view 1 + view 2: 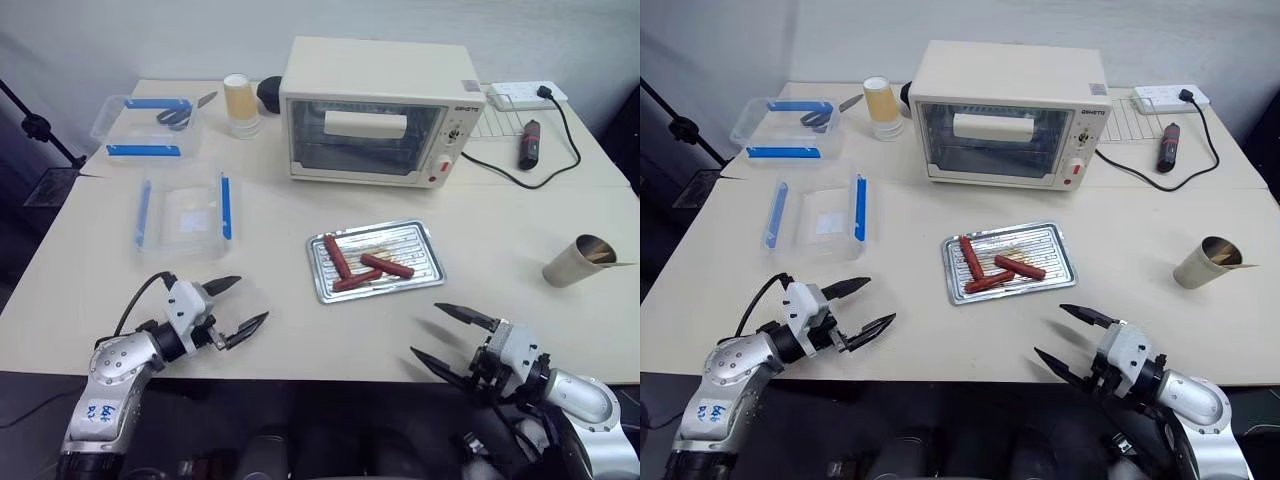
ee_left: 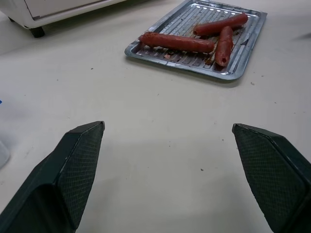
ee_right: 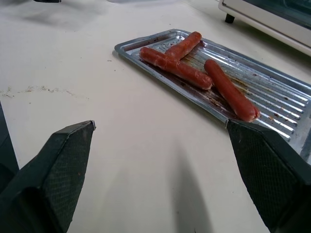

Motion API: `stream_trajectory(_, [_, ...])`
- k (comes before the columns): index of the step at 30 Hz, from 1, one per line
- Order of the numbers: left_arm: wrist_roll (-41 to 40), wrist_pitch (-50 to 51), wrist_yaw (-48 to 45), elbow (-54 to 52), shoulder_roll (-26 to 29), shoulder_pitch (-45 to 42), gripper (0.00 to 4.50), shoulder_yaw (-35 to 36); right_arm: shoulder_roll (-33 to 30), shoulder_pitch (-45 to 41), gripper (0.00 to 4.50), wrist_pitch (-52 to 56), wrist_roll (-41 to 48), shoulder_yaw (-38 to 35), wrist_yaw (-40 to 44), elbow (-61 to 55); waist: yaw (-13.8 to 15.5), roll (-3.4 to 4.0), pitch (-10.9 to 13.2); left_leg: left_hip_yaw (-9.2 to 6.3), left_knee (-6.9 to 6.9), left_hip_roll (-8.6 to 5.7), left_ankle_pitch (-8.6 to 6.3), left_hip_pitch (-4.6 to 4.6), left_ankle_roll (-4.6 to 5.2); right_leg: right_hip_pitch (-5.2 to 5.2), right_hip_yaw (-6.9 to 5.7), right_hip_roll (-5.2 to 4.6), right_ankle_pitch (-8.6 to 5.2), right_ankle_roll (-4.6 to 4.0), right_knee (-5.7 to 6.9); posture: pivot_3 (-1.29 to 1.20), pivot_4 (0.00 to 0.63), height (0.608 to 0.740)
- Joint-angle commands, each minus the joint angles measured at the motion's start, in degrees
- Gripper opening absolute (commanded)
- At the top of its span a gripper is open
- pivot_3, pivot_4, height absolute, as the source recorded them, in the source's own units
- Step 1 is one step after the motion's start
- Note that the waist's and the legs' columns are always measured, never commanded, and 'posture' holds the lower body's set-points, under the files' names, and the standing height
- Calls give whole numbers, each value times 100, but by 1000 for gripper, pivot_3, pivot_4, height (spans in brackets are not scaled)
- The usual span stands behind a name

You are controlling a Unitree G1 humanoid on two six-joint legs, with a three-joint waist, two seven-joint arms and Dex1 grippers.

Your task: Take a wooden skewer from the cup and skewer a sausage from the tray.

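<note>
1. At the near edge of the counter (image 1: 300, 340), both arms are held low and level, each angled inward toward the middle.
2. Left pincer (image 1: 233, 306): fingers spread wide apart, holding nothing, hovering above bare counter and aimed toward the tray (image 1: 425, 262).
3. Right pincer (image 1: 444, 338): likewise wide apart and empty, pointing toward the tray from the other side.
4. Tray: sits mid-counter between the two pincers and a little farther back, clear of both. Three sausages lie in it; one sausage (image 1: 335, 256) lies along the left side, a second (image 1: 387, 265) to its right, a third (image 1: 357, 280) across the near part, its ends touching or nearly touching the other two.
5. Cup (image 1: 574, 263): standing upright near the right edge of the counter, mouth facing up, well apart from the tray. A thin pale stick, likely a skewer (image 1: 601, 258), shows at its mouth; I cannot tell how many.
6. Behind the tray stands a toaster oven (image 1: 375, 115), with a stack of yellow cups (image 1: 240, 105) to its left.
7. Two clear boxes with blue clips sit on the left: one box (image 1: 185, 212) near the left arm, another (image 1: 150, 125) farther back holding scissors (image 1: 185, 112).
8. A power strip (image 1: 520, 95) with its black cable lies at the back right.
9. Nothing lies between either pincer and the tray.
</note>
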Motion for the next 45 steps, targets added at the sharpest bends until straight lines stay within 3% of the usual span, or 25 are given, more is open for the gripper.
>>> stream_trajectory(1, [-242, 118, -56, -142, 45, -176, 4473, 76, -39, -14, 4500, 125, 136, -166, -128, -357, 0, 0, 0, 0, 0, 0, 0, 0, 0, 0, 0, 0, 0, 0, 1, 0, 150, 740])
stream_trajectory(9, [-1245, 682, -1105, -662, 231, -608, 4473, -310, -222, 588, 4500, 581, 388, -1726, -795, -684, 34, 0, 0, 2, 0, -2, 1, -6, 1, 2, -2, -1, 0, 0, 5, 0, 150, 740])
stream_trajectory(11, [-1447, 969, -1432, -811, 251, -976, 4473, -643, -320, 1219, 4500, 478, 526, -2887, -713, -344, 68, 3, 1, 5, 5, -4, 1, -11, 2, 4, -4, -1, 0, 0, 1, 0, 150, 740])
stream_trajectory(13, [-1575, 1184, -1603, -878, 250, -1191, 4473, -824, -383, 1581, 4500, 405, 607, -3507, -584, -59, 144, 6, 0, 21, 3, -10, 2, -15, 5, 8, -6, -1, 0, 0, -1, 0, 150, 740])
stream_trajectory(20, [-1555, 1284, -1871, -780, 168, -1581, 4473, -1091, -752, 1680, 4500, 504, 861, -4388, -246, 719, -61, 20, -6, 58, -10, -9, 1, 17, 3, 11, 1, 8, -1, -4, -14, 0, 150, 740])
stream_trajectory(23, [-1581, 1308, -1776, -732, 42, -1662, 4473, -1069, -1318, 1617, 4500, 917, 989, -4538, 147, 1094, -76, 30, -12, 57, -9, -7, 1, 16, 3, 10, 3, 6, -1, -4, -14, 0, 150, 740])
stream_trajectory(28, [-1537, 1352, -1659, -732, -90, -1667, 4473, -1057, -2737, 1115, 4500, 1539, 770, -4376, 837, 2051, -50, 31, -12, 61, 0, -7, 0, 10, 7, 10, 0, 2, 0, -3, -13, 0, 150, 740])
stream_trajectory(34, [-1537, 1425, -1515, -851, -105, -1516, 4473, -1012, -4065, -523, 4500, 1938, 390, -3012, 1515, 3263, -65, 30, -11, 60, 4, -2, 0, 8, 9, 10, -3, 2, 0, -4, -13, 0, 150, 740])
stream_trajectory(40, [-1539, 1488, -1390, -1041, -69, -1293, 4473, -959, -4244, -2507, 4500, 1736, -282, -1475, 1808, 4297, -17, 38, -7, 58, 18, -5, 0, -7, 9, 7, -7, -2, 1, -1, -15, 0, 150, 740])
stream_trajectory(45, [-1550, 1546, -1264, -1172, -32, -1186, 4473, -888, -4179, -3389, 4500, 1516, -596, -876, 2176, 4824, -10, 44, -3, 52, 35, -7, -1, -18, 10, 6, -12, -3, 1, -1, -13, 0, 150, 740])
